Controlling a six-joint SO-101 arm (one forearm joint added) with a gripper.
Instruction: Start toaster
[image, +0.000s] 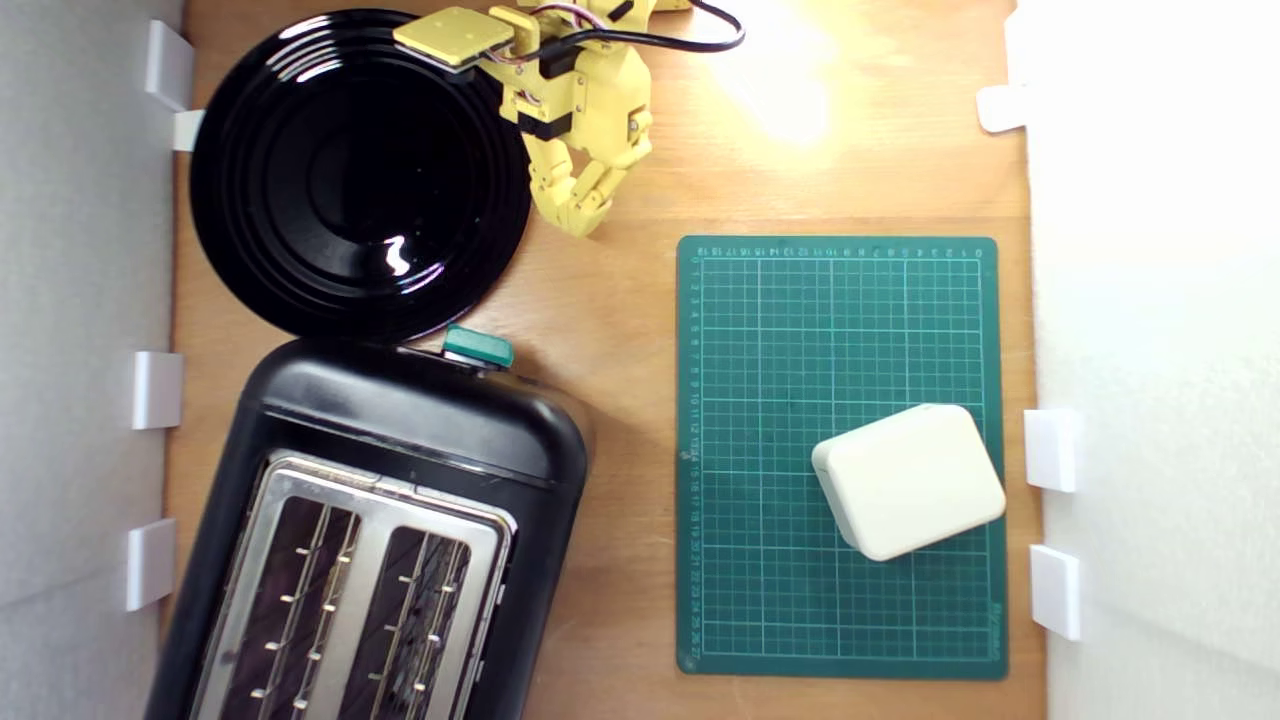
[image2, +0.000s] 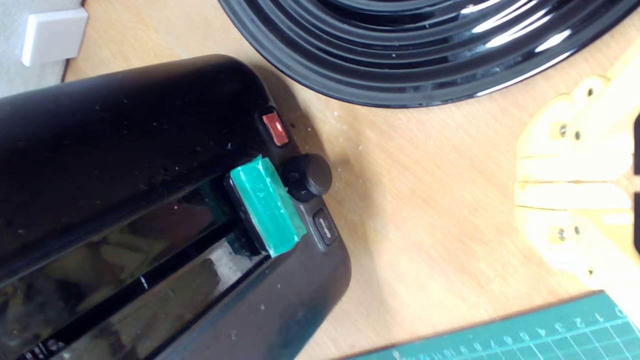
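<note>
Toaster at the exterior view's lower left, green lever untouched; gripper, jaws nearly together and empty, hangs beside the plate, approach step, next move presumably pressing the lever.

This looks like a small robotics test bench dressed with kitchen things, not a real kitchen: a light wooden tabletop is fenced by plain white wall panels held on with small white plastic clips; a green gridded cutting mat lies at the exterior view's right. A yellow 3D-printed robot arm with loose cabling stands at the far edge; household props, a glossy black two-slot toaster and a round black ribbed plate, sit at the left.
</note>
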